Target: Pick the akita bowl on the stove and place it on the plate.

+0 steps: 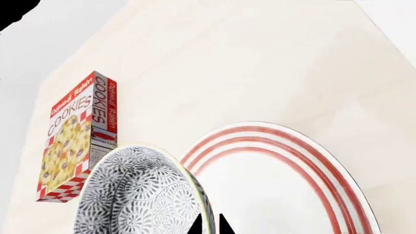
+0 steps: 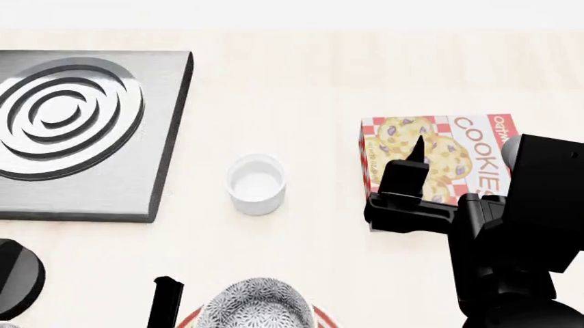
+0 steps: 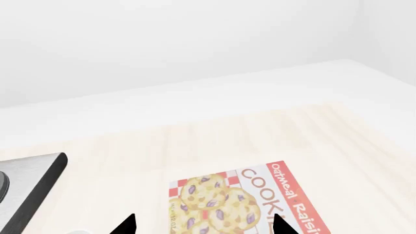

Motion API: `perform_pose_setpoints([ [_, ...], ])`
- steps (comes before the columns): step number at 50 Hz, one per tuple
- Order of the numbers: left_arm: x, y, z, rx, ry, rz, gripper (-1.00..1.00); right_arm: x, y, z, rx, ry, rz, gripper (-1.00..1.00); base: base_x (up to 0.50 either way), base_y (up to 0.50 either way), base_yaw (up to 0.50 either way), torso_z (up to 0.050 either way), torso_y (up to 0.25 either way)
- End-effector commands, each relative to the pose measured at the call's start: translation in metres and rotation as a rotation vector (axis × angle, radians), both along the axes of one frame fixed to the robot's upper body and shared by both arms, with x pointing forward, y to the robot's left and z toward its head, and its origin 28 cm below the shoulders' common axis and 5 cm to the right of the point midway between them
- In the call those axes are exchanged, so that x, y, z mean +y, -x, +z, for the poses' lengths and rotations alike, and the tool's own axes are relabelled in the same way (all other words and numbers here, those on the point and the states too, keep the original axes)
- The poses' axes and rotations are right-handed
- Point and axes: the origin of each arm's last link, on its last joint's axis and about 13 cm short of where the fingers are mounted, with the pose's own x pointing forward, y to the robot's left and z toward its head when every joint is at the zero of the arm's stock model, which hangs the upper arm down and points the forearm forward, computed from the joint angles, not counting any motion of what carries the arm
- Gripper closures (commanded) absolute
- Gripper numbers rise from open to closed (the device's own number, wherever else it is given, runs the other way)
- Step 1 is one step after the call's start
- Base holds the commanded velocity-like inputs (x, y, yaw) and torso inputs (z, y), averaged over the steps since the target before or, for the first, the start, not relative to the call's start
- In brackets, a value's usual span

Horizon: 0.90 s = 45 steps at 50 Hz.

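Open lane: bare table [image 2: 301, 82] lying between stove [image 2: 82, 130] and cookie box [image 2: 438, 160]
Obstacle: white cup [image 2: 256, 183] standing mid-lane

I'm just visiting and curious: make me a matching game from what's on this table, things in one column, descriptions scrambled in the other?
Things:
1. stove
2. akita bowl
3. cookie box
4. small white cup

Descriptions:
A. plain, standing alone between the burner slab and the box
B. grey slab, burner rings bare
C. red-and-white checks, lying flat
D. speckled, over the red-ringed plate

Pairs: 1-B, 2-D, 3-C, 4-A
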Motion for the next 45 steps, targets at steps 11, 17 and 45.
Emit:
perform_pose_setpoints([
  [11,-0.002,0.004,-0.014,0.036,-0.016,0.008,1.0,0.001,0.001,0.002,0.0,0.0,0.0,-1.0,0.0,0.0,0.0,0.0,0.0],
  [17,-0.001,0.0,-0.018,0.043,-0.013,0.032,1.0,0.001,0.001,0.002,0.0,0.001,0.0,-1.0,0.0,0.0,0.0,0.0,0.0],
  [45,0.002,0.0,-0.038,0.067,-0.039,0.057,1.0,0.001,0.001,0.002,0.0,0.0,0.0,-1.0,0.0,0.0,0.0,0.0,0.0],
])
